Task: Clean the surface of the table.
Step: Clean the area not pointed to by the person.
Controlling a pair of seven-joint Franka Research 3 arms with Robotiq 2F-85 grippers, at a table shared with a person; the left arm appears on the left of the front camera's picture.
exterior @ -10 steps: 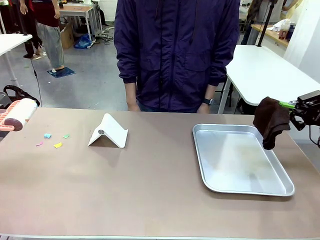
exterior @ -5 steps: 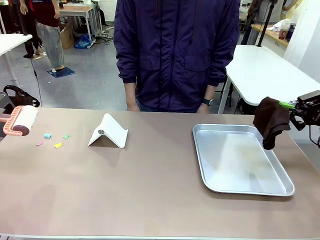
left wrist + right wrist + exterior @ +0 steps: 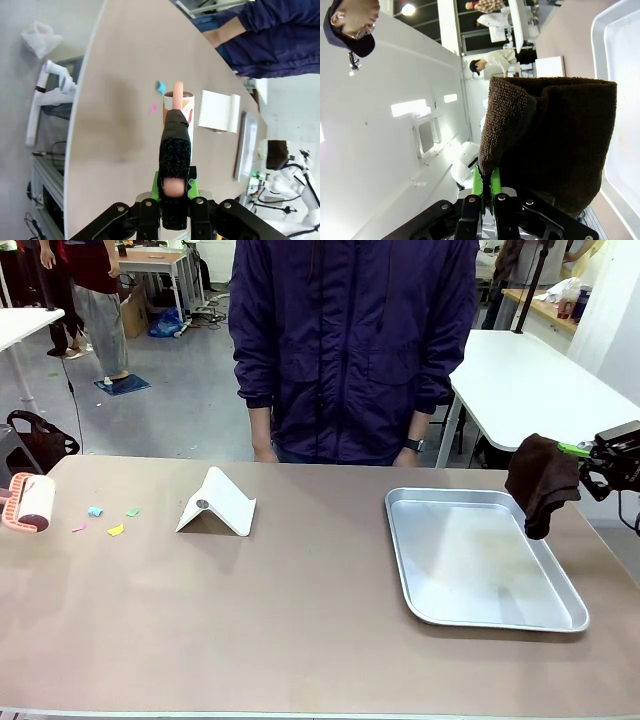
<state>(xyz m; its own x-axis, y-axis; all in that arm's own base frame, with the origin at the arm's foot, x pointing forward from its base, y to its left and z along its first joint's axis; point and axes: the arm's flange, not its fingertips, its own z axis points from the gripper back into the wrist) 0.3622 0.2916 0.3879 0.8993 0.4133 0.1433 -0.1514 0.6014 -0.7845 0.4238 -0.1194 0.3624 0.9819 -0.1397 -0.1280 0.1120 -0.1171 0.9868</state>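
Dropping lower and nearer the left edge than a second ago, your lint roller (image 3: 33, 502) is now sitting low at the left end of the counter (image 3: 300, 630); the front view is not showing whether it is touching the top.

You are looking across the brownish-tan counter, which is stretching the full width of the front view. A person in a dark jacket (image 3: 350, 340) is standing at its far side. On the counter's right part a shiny metal tray (image 3: 470, 570) is lying flat. Over the tray's far right corner a brown cloth (image 3: 542, 485) is hanging, and your right hand (image 3: 486, 187) is pinching its upper fold tightly between the green pads, with the rest of the cloth draping down in front of the wrist camera. Left of the middle a white folded stand (image 3: 218, 502) is standing like a small tent.

Your left hand (image 3: 175, 186) is clamping the roller's peach handle, with the roller pointing out along the fingers over the counter. Between the roller and the white stand, small paper scraps are lying apart from one another: a blue one (image 3: 95, 511), a green one (image 3: 132, 511), a yellow one (image 3: 116, 530) and a pink one (image 3: 78, 528). The roller is staying just left of them, not touching any.
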